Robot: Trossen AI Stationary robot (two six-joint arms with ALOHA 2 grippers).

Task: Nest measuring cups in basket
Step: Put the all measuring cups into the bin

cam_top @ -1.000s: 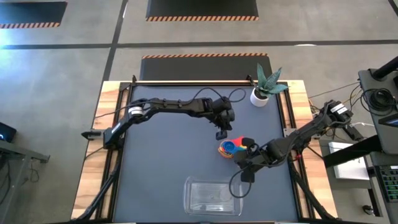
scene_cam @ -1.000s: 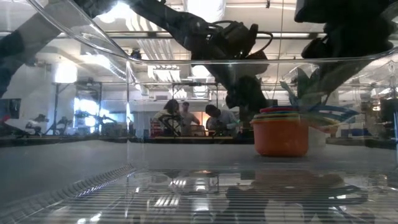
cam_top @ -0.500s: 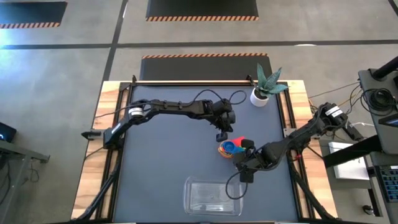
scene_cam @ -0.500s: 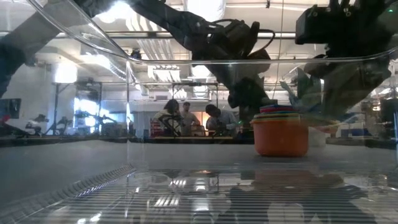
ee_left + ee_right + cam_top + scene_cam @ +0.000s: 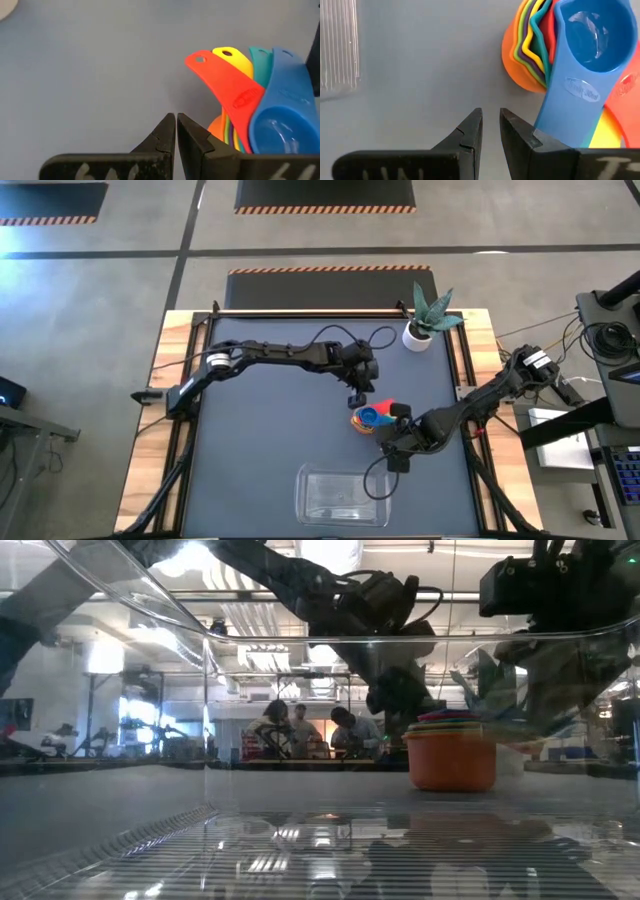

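Right pincer [image 5: 390,442] nearer stacked cups [image 5: 555,45]

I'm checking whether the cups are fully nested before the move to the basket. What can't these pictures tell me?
- Cup count in the stack: both wrist views show nested rims, but the blue cup covers the centre.
- Stack in the high view: too small, partly under the right end effector.
- Low view: the orange cup hides what sits inside it.
- Left end effector: shut beside the stack; contact unclear.
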